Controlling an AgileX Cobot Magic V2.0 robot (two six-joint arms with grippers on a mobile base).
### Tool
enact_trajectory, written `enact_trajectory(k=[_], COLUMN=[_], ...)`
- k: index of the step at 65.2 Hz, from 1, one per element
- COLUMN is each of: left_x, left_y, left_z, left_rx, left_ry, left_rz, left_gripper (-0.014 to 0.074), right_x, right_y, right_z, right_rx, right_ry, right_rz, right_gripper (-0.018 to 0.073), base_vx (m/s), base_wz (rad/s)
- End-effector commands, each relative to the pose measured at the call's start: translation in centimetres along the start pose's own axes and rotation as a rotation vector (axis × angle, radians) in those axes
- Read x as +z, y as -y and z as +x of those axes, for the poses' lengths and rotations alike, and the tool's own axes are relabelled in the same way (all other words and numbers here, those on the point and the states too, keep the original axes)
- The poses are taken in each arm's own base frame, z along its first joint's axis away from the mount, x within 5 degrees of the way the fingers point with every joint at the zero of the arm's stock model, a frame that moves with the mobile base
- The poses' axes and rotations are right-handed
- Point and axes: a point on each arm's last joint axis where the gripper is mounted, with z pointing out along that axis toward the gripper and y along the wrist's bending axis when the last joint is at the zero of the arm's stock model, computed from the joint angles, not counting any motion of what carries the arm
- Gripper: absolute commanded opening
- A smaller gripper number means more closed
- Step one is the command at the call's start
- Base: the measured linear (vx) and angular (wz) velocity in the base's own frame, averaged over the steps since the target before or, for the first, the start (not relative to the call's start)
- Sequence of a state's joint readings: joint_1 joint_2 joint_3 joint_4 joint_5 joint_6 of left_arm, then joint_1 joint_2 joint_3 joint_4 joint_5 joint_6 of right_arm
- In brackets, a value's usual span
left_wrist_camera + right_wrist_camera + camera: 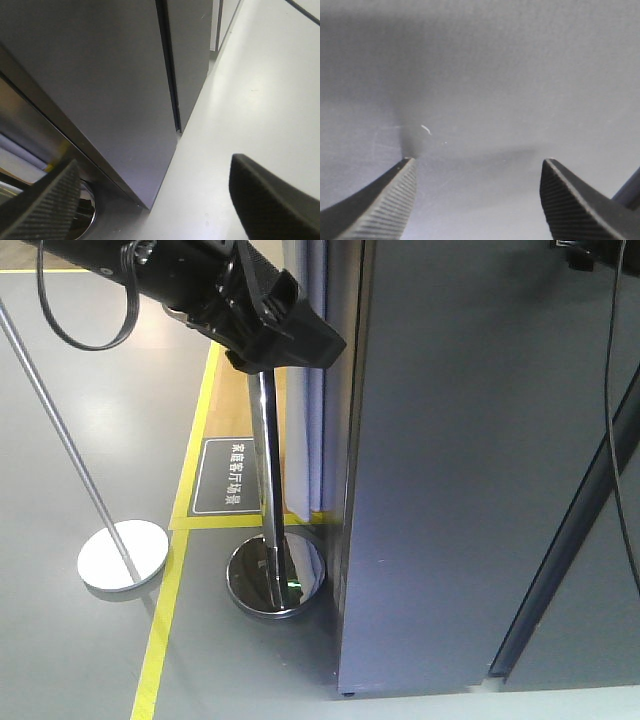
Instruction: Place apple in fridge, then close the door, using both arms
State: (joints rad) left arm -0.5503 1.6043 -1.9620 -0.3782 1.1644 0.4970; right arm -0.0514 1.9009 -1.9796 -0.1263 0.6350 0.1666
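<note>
The dark grey fridge fills the right of the front view. Its two door fronts lie flush, split by a dark seam, and none of the white inside shows. The apple is out of view. My left gripper hangs open and empty over the fridge's lower front corner, where it meets the pale floor. In the front view the left gripper sits beside the fridge's left edge. My right gripper is open and empty, very close to a plain grey door surface, and its left fingertip seems to touch it.
A chrome stanchion post with a round mirrored base stands just left of the fridge, under my left arm. A second slanted pole has a white base further left. Yellow floor tape and a dark floor sign lie nearby.
</note>
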Motion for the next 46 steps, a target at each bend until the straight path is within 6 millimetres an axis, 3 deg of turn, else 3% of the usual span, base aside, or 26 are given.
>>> enact_trajectory(k=[1,15,33,46], left_x=[-2.4,-2.4,-2.4,-2.4], left_y=[0.6,0.6,0.6,0.6], left_z=[-1.3,-1.3,-1.3,-1.3], left_rx=[0.008,0.007,0.007,0.007], left_ry=[0.117,0.117,0.117,0.117], left_rz=[-0.024,-0.024,-0.024,-0.024], left_gripper=[0.0583,0.0583,0.0583,0.0583], right_x=[0.8,-1.4,-6.5,-11.8], right_y=[-0.3,-0.4,0.0,0.1], right_z=[-2.5,-3.3,-3.8,-3.8], right_rx=[0.015,-0.011,-0.011,-0.048], right_ry=[0.274,0.266,0.138,0.186], right_rz=[-0.053,-0.058,-0.040,-0.079], right_gripper=[0.0507,0.0507,0.0507,0.0507], base_vx=[-0.01,-0.01,0.00,0.00], base_wz=[-0.03,-0.03,0.00,0.00])
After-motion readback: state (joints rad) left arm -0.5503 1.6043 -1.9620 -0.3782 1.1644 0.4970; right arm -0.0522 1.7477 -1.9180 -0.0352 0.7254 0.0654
